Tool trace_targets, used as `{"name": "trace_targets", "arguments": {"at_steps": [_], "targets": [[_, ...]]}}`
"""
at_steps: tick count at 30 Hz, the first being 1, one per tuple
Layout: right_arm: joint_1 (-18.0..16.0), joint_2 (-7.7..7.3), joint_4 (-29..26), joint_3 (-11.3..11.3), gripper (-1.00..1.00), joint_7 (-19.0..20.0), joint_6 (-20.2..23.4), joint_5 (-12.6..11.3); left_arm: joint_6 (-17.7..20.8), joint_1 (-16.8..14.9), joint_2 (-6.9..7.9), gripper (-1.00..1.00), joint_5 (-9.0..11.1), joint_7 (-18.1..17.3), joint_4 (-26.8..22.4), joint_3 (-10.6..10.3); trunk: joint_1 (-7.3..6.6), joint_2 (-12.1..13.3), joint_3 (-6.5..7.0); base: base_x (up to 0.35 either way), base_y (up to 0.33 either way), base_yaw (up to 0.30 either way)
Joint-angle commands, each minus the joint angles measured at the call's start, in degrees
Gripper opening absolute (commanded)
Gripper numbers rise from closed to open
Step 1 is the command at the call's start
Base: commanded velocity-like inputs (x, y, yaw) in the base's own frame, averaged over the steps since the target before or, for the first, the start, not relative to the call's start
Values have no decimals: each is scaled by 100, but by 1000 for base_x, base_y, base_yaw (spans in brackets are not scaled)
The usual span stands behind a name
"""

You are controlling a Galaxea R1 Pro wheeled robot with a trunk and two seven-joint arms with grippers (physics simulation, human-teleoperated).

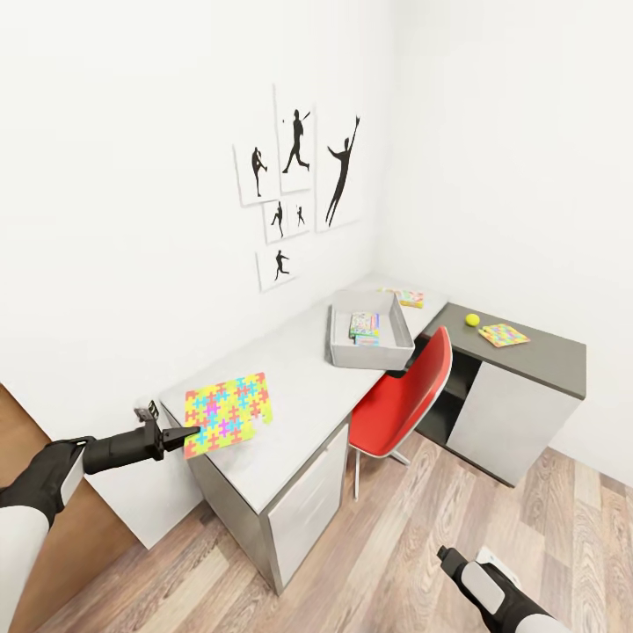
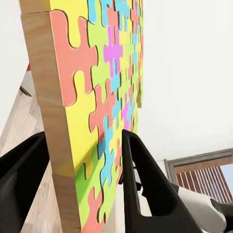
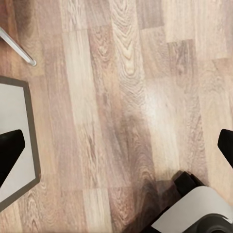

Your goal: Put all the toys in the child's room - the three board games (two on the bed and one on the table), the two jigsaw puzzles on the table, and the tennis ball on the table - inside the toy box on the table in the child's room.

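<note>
The left gripper (image 1: 186,432) pinches one jigsaw puzzle (image 1: 228,412) by its edge, above the table (image 1: 303,387). The right gripper (image 3: 116,145) hangs wide apart over the floor (image 3: 121,97).

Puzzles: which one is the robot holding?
The big jigsaw puzzle at the near end of the table, pinched by the left gripper. The other puzzle lies untouched beside the tennis ball.

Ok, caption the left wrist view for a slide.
Left tool clamps the edge of a multicoloured jigsaw puzzle.
</note>
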Motion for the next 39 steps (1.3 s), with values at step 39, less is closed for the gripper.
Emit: {"name": "trace_targets", "arguments": {"at_steps": [39], "targets": [[-1, -7, -16, -6, 100, -31, 50, -17, 1, 4, 4, -100, 32, -25, -35, 35, 3, -12, -12, 15, -17, -138]]}}
